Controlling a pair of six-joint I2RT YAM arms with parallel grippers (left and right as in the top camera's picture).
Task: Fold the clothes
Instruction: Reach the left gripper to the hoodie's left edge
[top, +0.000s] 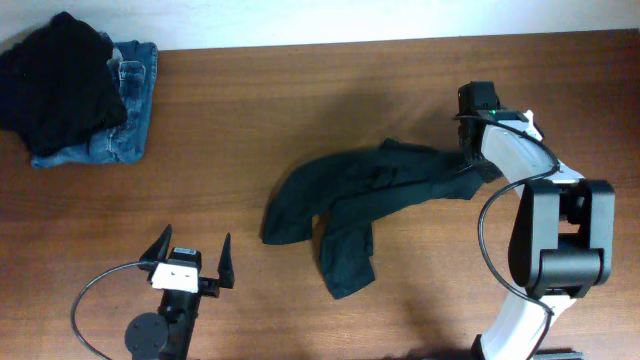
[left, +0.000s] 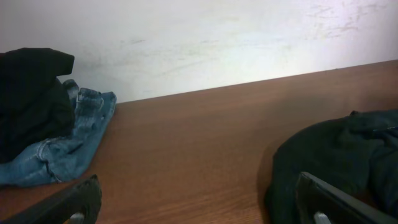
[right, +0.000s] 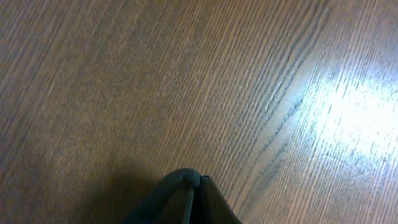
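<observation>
A very dark, blackish-green short-sleeved T-shirt (top: 360, 195) of thin plain cloth lies crumpled right of centre on a brown wood-grain table (top: 300, 110), seen from overhead. The garment is bunched rather than spread flat, with one lobe hanging toward the table's near edge and a narrow end drawn out to the right.

That drawn-out end runs up to the right gripper (top: 466, 152), whose white-and-black arm curves in from the right side of the table. In the right wrist view the fingertips are pressed together low over the wood with dark greenish cloth pinched at their tip.

The left gripper (top: 192, 248) sits near the front left of the table, well apart from the T-shirt, its two black fingers (top: 160, 244) spread wide and holding nothing. Its wrist camera looks across bare tabletop toward a pale wall (left: 217, 37), with the shirt's dark edge at right.

In the far left corner, a crumpled black garment (top: 60, 75) rests on top of folded blue denim jeans (top: 130, 120), well away from both arms.
</observation>
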